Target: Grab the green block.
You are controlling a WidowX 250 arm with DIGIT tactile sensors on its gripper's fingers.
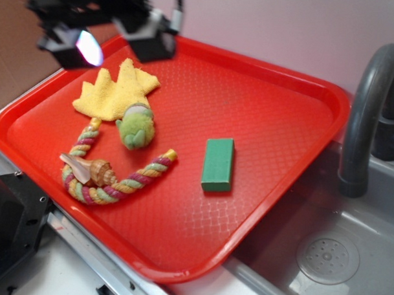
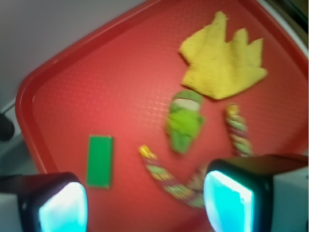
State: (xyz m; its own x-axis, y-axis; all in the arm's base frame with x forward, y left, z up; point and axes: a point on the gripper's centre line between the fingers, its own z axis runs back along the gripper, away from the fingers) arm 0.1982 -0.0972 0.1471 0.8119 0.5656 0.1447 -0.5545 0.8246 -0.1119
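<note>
Gripper hovering high over the tray's far left corner, green block lying untouched toward the right side.

The gripper (image 1: 113, 38) is hanging with its jaws spread apart, holding nothing; the green block (image 1: 218, 164) is lying flat on the red tray (image 1: 295, 125), right of centre, well apart from the gripper, its long axis running from far edge to near edge; left of the block are sitting the yellow cloth (image 1: 118, 90), the plush toy (image 1: 136, 126) and the rope (image 1: 111, 183); I'd judge the arm needs to cross toward the near right and close across the block's short width.
</note>
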